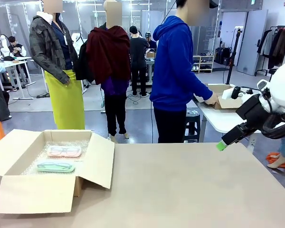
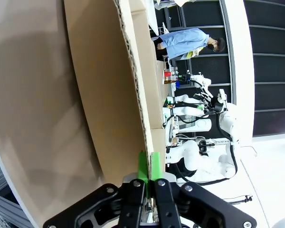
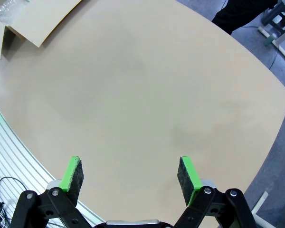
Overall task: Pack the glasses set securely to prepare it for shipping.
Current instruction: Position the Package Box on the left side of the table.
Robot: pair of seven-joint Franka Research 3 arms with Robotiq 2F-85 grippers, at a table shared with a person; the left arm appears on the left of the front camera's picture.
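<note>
Front, box: brown cardboard box (image 1: pixel 47 190), flaps out, bubble-wrap lining, at table's left.
Front, cases: pale pink glasses case (image 1: pixel 64 151) behind mint green glasses case (image 1: pixel 56 166), both oblong, translucent, lying inside the box.
Left wrist: left gripper (image 2: pixel 149 167), green pads pinching the edge of a corrugated flap (image 2: pixel 133 71).
Right wrist: right gripper (image 3: pixel 130 173), fingers wide apart, empty, above the smooth tan table (image 3: pixel 147 85).

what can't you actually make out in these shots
- Glasses inside the pink case and green case: too small and hazy, front view.
- Right gripper: one green tip in front view, arm covers the rest.
</note>
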